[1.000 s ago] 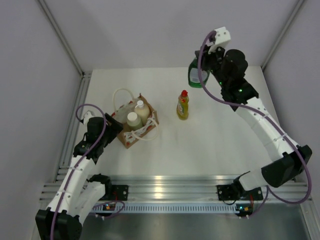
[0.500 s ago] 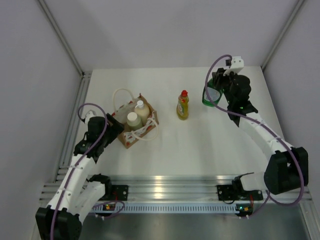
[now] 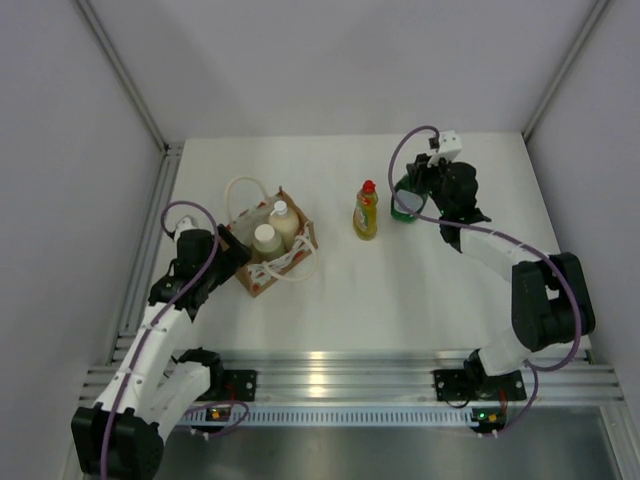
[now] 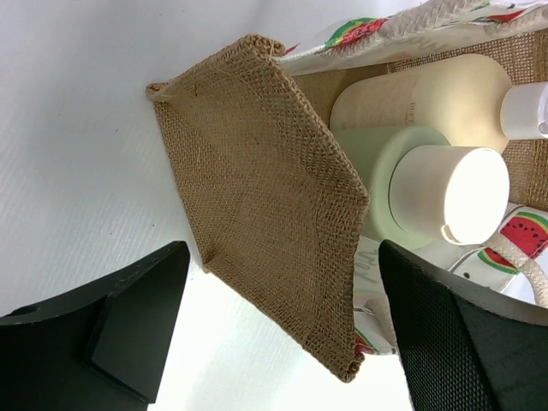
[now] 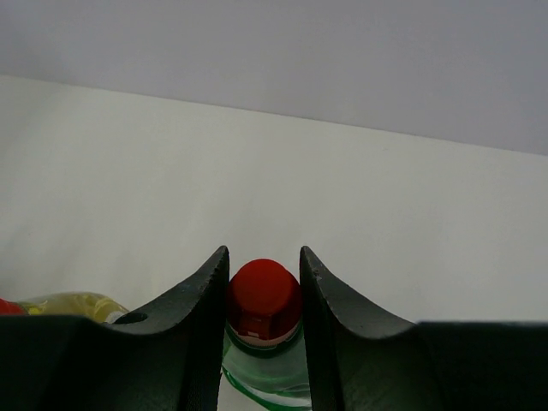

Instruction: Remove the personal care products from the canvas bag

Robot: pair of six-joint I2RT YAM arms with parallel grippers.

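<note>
The canvas bag (image 3: 258, 280) stands at mid-left with a cream cylinder bottle (image 3: 265, 238) and a cream pump bottle (image 3: 283, 222) upright inside. My left gripper (image 3: 238, 252) is open at the bag's left side. In the left wrist view its fingers (image 4: 128, 325) straddle the burlap end wall (image 4: 257, 180), with the white-capped cylinder (image 4: 445, 193) just beyond. A yellow bottle (image 3: 366, 210) stands on the table. Right of it, my right gripper (image 3: 415, 185) is shut on the red cap (image 5: 264, 300) of the green bottle (image 3: 404, 203), held upright low over the table.
White rope handles (image 3: 240, 190) loop out behind and in front of the bag. The yellow bottle (image 5: 77, 304) lies close to the left of the right gripper's fingers. Grey walls close in the table at the back and sides.
The right arm has swung down and inward with the green bottle, from high at the back to just right of the yellow bottle. The left gripper has barely shifted at the bag.
</note>
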